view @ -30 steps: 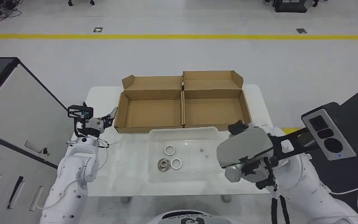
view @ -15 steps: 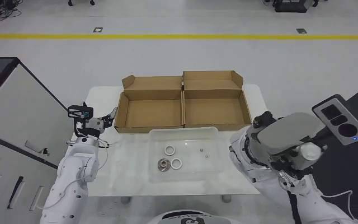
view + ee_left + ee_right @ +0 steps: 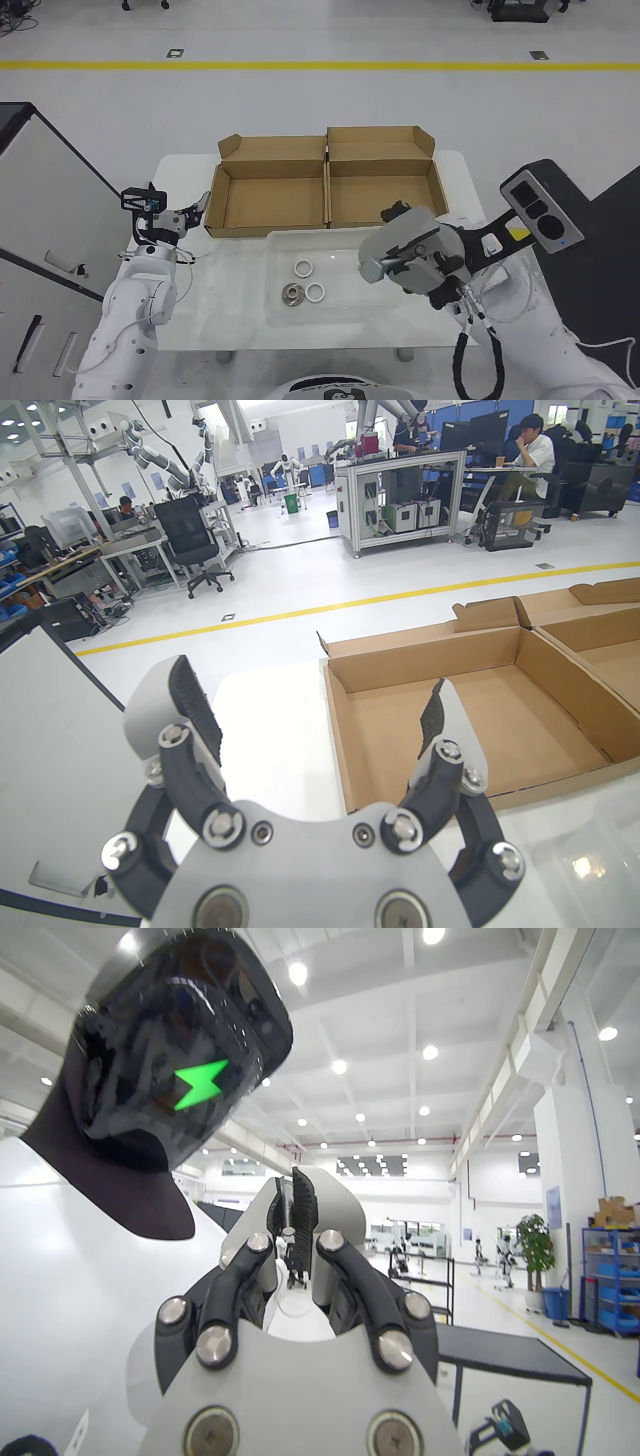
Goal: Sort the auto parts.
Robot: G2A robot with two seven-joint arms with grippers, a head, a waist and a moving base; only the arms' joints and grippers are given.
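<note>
Table (image 3: 185, 175): it is carrying everything close together, so a wide sweep would be risking a knock-on push.
Cardboard boxes: the left box (image 3: 270, 190) and right box (image 3: 385, 185) are sitting open and side by side at the far edge. They look light, and an arm clipping a flap could be sliding them.
Clear tray (image 3: 325, 233): it is lying just in front of the boxes and holding the parts. Its see-through wall is hard to judge — a descending tool could be catching the rim and tipping it.
Right arm (image 3: 410, 250): it is hanging over the tray's right end, where a downward turn would be bringing the wrist close to the tray wall.
Right tool (image 3: 295, 1198): its pads are pressing together on a small metal part and pointing up, away from the table. Lowered like that, it would be shoving another part, not gripping it.
Left tool (image 3: 310, 680): it is sitting spread wide and empty just beside the left box, well apart from the tray.
Parts: the far ring (image 3: 303, 267), near ring (image 3: 315, 292) and metal hub (image 3: 291, 294) are lying in the tray's left half. Ring and hub are lying just beside each other — one pinch could be dragging both.
</note>
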